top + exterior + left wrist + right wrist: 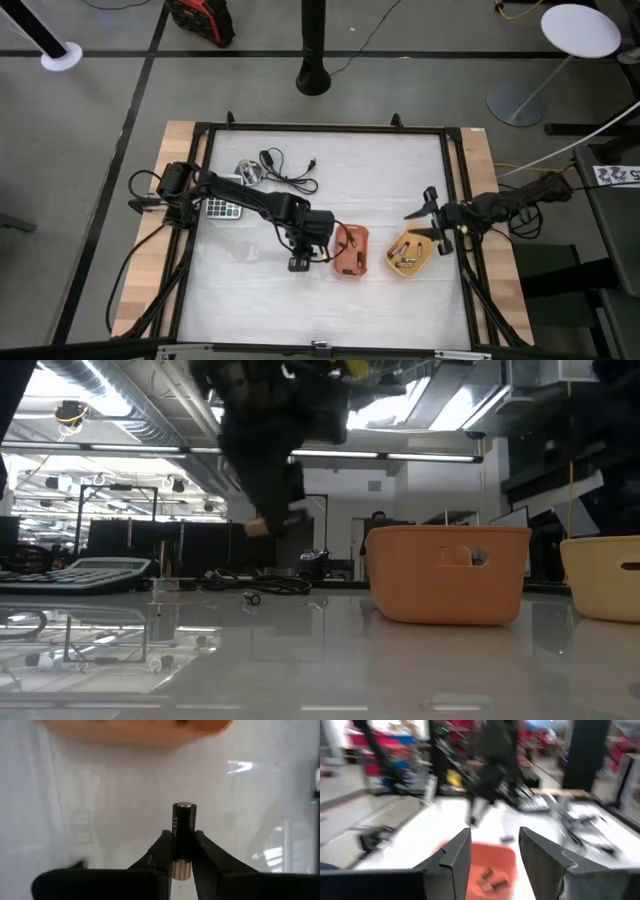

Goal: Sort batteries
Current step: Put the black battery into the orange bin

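My left gripper (299,260) hangs above the white table just left of the orange tray (350,250) and is shut on a black battery with a copper end (183,837). In the low view the gripper (262,495) is well above the tabletop. The orange tray holds a few small items (349,256). The yellow tray (409,255) to its right holds several batteries (404,252). My right gripper (424,215) is open and empty above the yellow tray's far side. Its wrist view looks between its fingers (492,847) at the orange tray (490,870). My left gripper pinches the battery between its two fingertips (165,847), on the sides of its black body just above the copper end (182,867). The battery lies along the fingers. Its black end (184,807) sticks out past the fingertips toward the table. It is lifted clear of the table.
A black coiled cable (288,170) and a grey calculator (224,209) lie at the table's far left, with a small silvery item (247,172) beside them. A black frame (320,128) rims the table. In the low view the orange tray (447,573) and yellow tray (605,575) stand at the right.
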